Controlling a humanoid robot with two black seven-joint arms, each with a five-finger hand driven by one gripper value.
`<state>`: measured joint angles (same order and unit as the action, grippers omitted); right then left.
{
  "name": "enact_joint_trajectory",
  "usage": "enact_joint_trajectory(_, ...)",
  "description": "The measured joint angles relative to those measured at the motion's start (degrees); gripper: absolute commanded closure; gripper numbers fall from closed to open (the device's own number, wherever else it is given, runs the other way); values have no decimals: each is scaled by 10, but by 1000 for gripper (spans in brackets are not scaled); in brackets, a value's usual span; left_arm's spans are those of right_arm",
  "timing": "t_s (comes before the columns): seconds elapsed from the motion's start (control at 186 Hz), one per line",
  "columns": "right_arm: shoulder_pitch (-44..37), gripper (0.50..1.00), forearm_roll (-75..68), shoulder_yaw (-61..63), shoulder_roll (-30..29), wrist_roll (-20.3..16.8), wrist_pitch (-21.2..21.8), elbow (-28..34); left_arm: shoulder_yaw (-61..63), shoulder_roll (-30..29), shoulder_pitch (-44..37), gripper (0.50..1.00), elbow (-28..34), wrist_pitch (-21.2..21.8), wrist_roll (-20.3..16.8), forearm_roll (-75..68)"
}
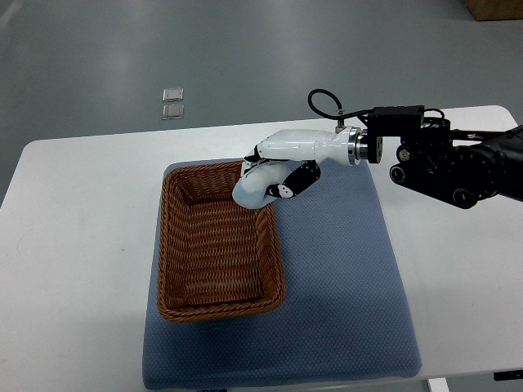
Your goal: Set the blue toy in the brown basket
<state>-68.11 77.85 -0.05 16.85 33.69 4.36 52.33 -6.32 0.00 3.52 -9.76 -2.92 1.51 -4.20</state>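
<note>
Brown basket; right hand grips blue toy

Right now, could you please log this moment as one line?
right hand: over basket far-right corner | fingers: curled | toy: in right hand | basket: empty | left: out of view

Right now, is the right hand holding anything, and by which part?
The right hand, over the brown basket's far right corner, is curled around a pale bluish object, seemingly its upper part; the exact hold cannot be told.

Woven wicker basket, matt textured cloth mat, glossy plastic hand.
</note>
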Motion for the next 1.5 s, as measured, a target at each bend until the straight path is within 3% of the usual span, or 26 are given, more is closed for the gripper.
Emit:
enact_joint_trajectory(0.242,-9,991,-1,-12,-36,1,1,-22,1,0,-20,500,-4,-4,0,-1)
enact_joint_trajectory(0.409,-10,944,-1,-15,-50,1,0,-34,1,0,-27,500,-4,-5,0,-1)
enact_joint_trajectory(0.462,-10,863,-1,-15,-52,1,0,-37,1,0,-28,500,-4,-5,0,-1)
enact_joint_trajectory(0.543,-10,679,-1,-15,-53,1,-1,-39,1,0,-28,500,-4,-5,0,-1)
enact_joint_trajectory(0.629,-10,591,-2,-13,-54,1,-4,-39,1,0,-30,500,-4,-5,0,-1)
enact_joint_trajectory(1.059,2,589,-28,26,-44,-5,-12,-60,1,0,-30,500,-4,-4,0,-1)
enact_joint_trajectory(1.237,40,589,-144,84,-19,-13,-17,-113,1,0,-29,500,-3,-3,0,0)
enact_joint_trajectory(1.5,132,589,-368,210,-20,-61,-59,-182,1,0,-24,500,1,-3,0,2)
